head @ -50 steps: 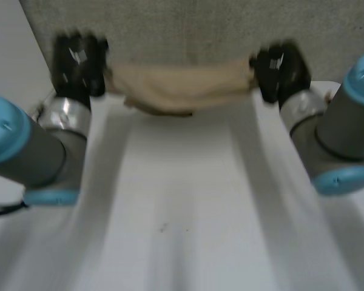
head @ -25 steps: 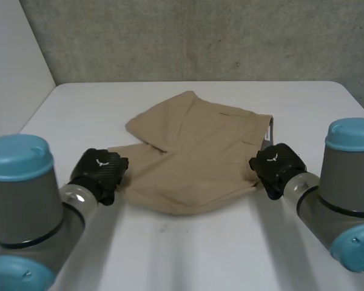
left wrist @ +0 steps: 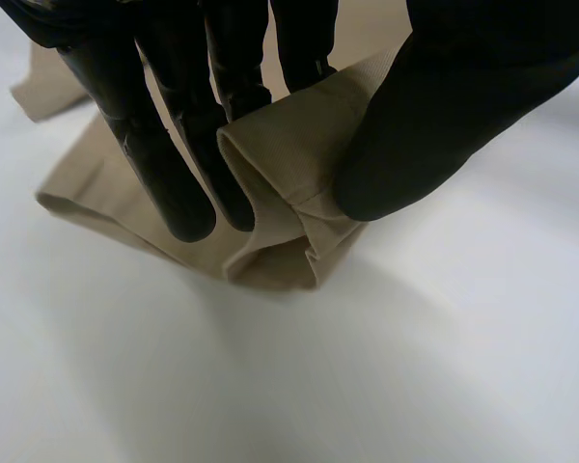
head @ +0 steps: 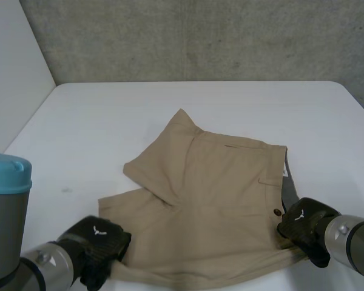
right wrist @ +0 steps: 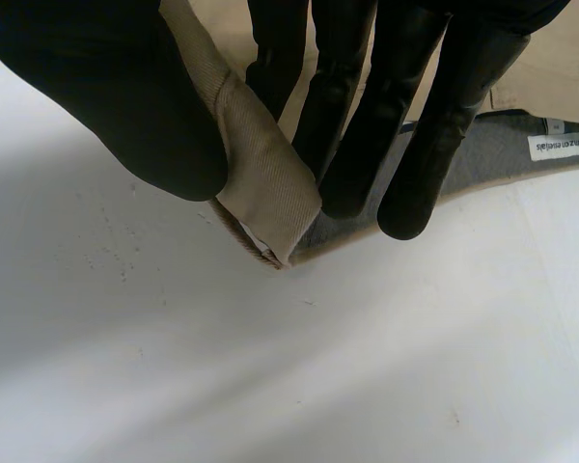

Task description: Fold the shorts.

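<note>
Left hand [head: 97, 241] pinches the near-left corner of the tan shorts [head: 212, 200]; right hand [head: 304, 224] pinches the near-right corner; they lie spread out on the tabletop [head: 109, 121], bare room far and left.

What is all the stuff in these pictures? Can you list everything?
shorts: one, tan, lying on the table
label: one, white, on the shorts' grey lining, beside the right hand's fingers
table: one, white, under the shorts
wall: one, grey, behind the table
left hand: one, black, pinching a hem corner
right hand: one, black, pinching a waistband corner
left arm: one, grey, light-blue cap
right arm: one, grey
</note>
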